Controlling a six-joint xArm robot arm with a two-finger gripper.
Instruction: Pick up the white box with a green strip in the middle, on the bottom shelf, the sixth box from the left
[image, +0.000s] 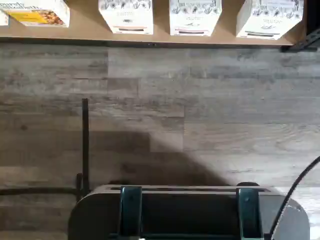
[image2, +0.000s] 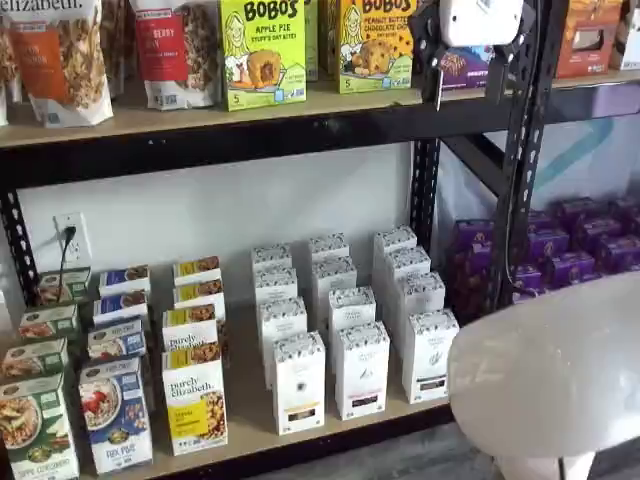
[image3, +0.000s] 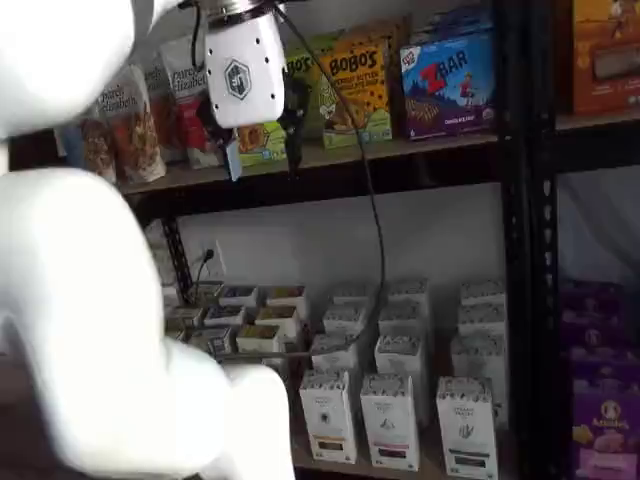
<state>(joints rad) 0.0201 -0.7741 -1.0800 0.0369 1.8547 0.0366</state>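
The white box (image2: 430, 355) is the rightmost front carton of three white columns on the bottom shelf (image2: 250, 432). It also shows in a shelf view (image3: 467, 427) and in the wrist view (image: 270, 17), standing upright on the board edge. My gripper (image3: 262, 140) hangs high in front of the upper shelf, far above the box. One black finger (image3: 293, 120) sits out past the white body's side, with a gap to the other, so it is open and empty. In a shelf view its white body (image2: 478, 18) and black fingers show.
Two like white cartons (image2: 362, 368) (image2: 300, 382) stand left of the box, then a yellow-labelled purely elizabeth box (image2: 194, 405). A black upright (image2: 425, 190) stands behind it, with purple boxes (image2: 560, 255) beyond. The white arm (image3: 90, 330) blocks much of the left. Wood floor (image: 200, 100) lies below.
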